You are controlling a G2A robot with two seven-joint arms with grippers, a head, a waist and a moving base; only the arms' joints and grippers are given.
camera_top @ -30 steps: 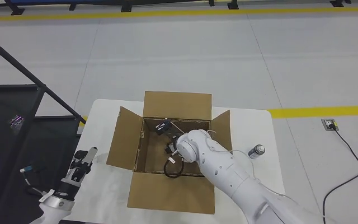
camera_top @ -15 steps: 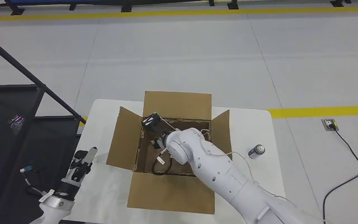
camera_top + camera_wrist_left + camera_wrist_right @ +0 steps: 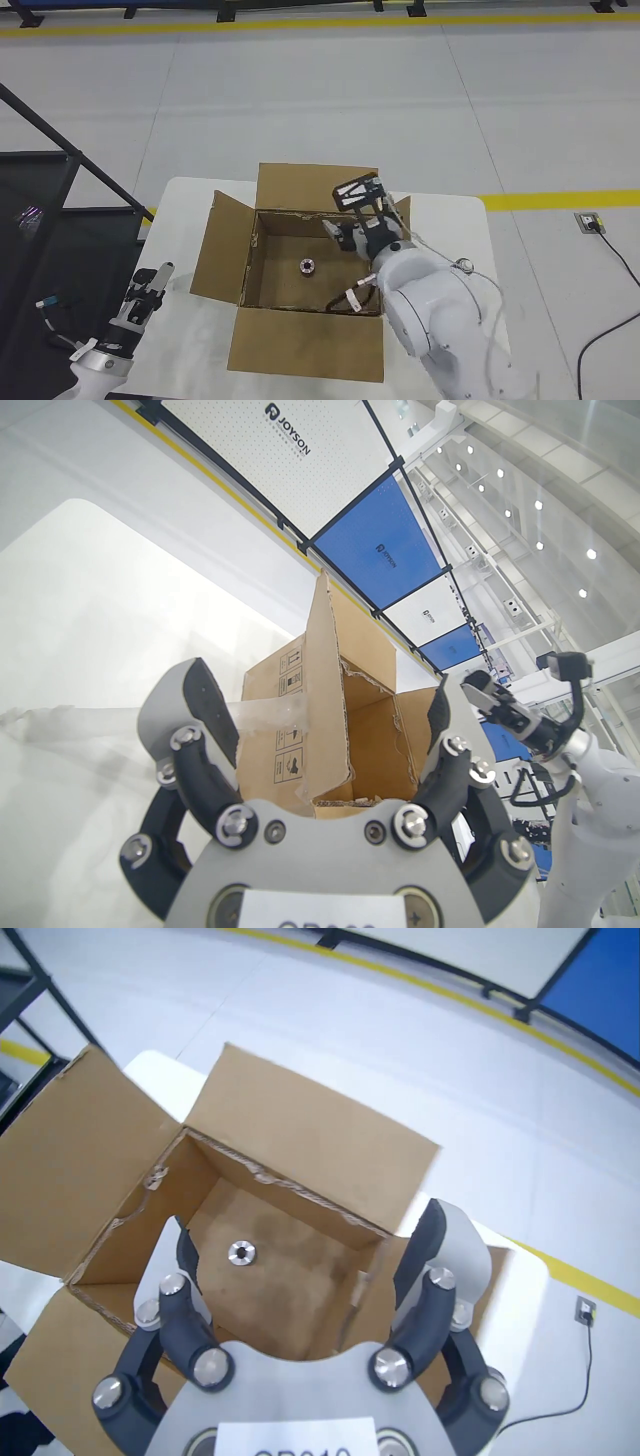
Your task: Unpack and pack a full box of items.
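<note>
An open cardboard box (image 3: 305,340) stands mid-table with all flaps folded out. A small round metal piece (image 3: 306,266) lies alone on its floor (image 3: 241,1252). My right gripper (image 3: 345,232) hangs above the box's right side, over the right flap, open with nothing between its fingers (image 3: 307,1223). My left gripper (image 3: 155,280) sits low at the table's left edge, apart from the box, open and empty (image 3: 320,685). From the left wrist view the box (image 3: 370,745) shows side-on, with the right gripper (image 3: 492,700) above its far side.
A small metal can (image 3: 462,266) stands on the white table (image 3: 450,215) right of the box, partly behind the right arm. A black frame (image 3: 60,200) borders the table's left side. A socket and cable (image 3: 590,222) lie on the floor at right.
The right arm came up out of the box and swung from its left back corner to above the right flap, uncovering the metal piece. The left arm stayed still.
</note>
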